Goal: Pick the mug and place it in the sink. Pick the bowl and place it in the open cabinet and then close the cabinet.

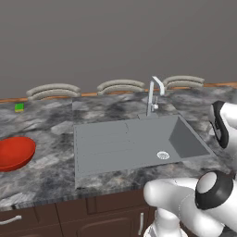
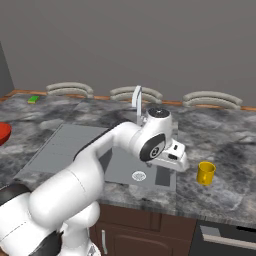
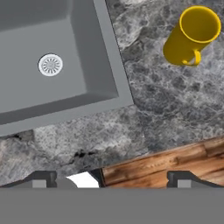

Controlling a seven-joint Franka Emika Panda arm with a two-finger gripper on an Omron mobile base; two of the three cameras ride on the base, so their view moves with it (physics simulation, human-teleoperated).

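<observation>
The yellow mug point(image 3: 192, 37) stands upright on the stone counter point(image 3: 157, 105), just right of the sink point(image 3: 65, 83). My claw point(image 3: 111, 180) hovers near it with fingers spread wide, holding nothing. The red bowl point(image 1: 15, 152) sits far left.

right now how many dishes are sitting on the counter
2: the red bowl on the counter left of the sink, and the yellow mug upright on the counter right of it. Others may sit beyond the frames.
</observation>
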